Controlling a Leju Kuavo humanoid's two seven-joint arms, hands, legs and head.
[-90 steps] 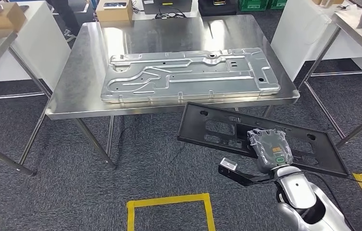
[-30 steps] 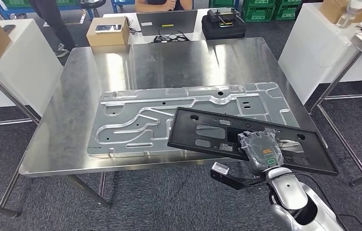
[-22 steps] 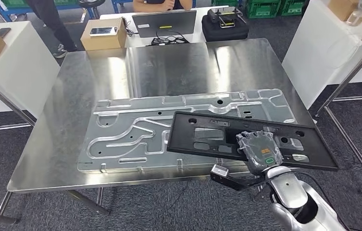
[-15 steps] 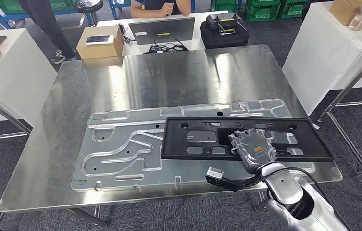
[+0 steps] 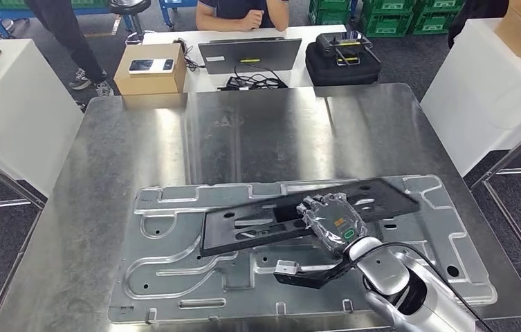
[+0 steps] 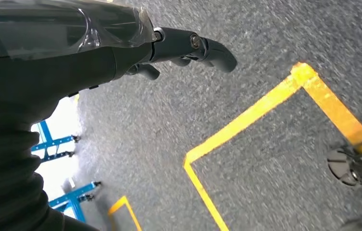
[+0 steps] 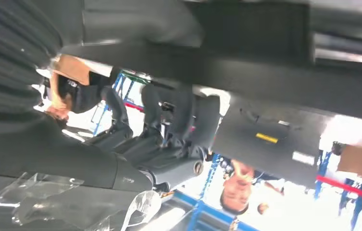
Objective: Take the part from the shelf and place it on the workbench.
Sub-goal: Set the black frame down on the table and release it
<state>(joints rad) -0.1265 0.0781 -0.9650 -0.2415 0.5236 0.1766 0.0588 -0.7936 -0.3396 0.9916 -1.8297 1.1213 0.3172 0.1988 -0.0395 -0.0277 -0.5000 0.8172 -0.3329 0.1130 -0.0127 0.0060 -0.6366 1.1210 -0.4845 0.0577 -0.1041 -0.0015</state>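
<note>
So the right hand [image 5: 331, 220] is wrapped in crinkly clear plastic and has a grip on 1 long black part [image 5: 299, 215], a flat matte rectangular frame with several cutouts in it. The part sits tilted over the workbench [image 5: 257, 131], slanting across the big metal plate [image 5: 195, 277]. I can't tell whether its lower edge actually touches the plate or just hangs above it. In the right wrist view the dark underside of the part [image 7: 265, 82] runs across just above the fingers [image 7: 179, 120].

The plate is 1 big stamped sheet, dull silver, with raised curvy channels and small round holes. The workbench top is brushed stainless steel, shiny with blurry reflections, and it has rounded corners.

The left hand [image 6: 169, 48] hangs down over grey speckled carpet with yellow tape lines [image 6: 265, 106]. Its dark fingers are a bit curled and apart, holding nothing.

Behind the workbench there's a white table with 1 cardboard box [image 5: 148, 71] that has a phone on top, 1 grey laptop [image 5: 249, 54] and 1 black case [image 5: 342, 61]. A person [image 5: 242, 12] sits behind it, and another person's legs [image 5: 70, 34] are off to the left.
</note>
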